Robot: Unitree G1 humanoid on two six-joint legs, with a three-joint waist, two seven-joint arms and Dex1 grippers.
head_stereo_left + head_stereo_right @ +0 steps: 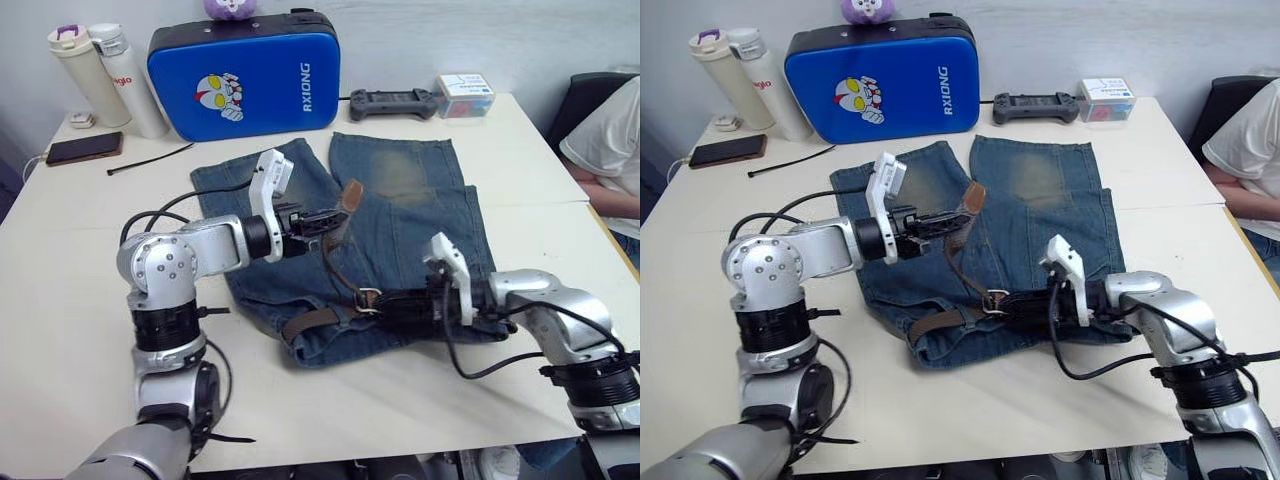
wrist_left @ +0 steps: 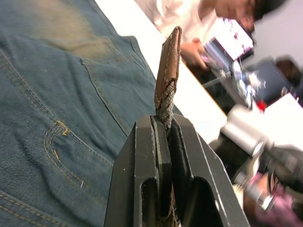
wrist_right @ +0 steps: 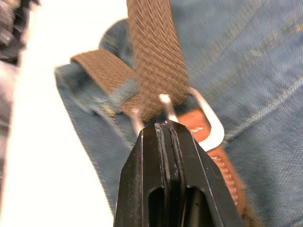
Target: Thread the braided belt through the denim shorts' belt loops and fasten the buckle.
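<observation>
Denim shorts (image 1: 400,215) mid-table, left tool (image 1: 318,222) clamping belt (image 1: 345,200) tip, right tool (image 1: 385,300) closed at buckle (image 1: 368,298).

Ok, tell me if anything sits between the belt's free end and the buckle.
Nothing visible does. The left gripper holds the belt near its tip above the shorts, the strap already runs through the buckle, and the right gripper sits at the prong.
</observation>
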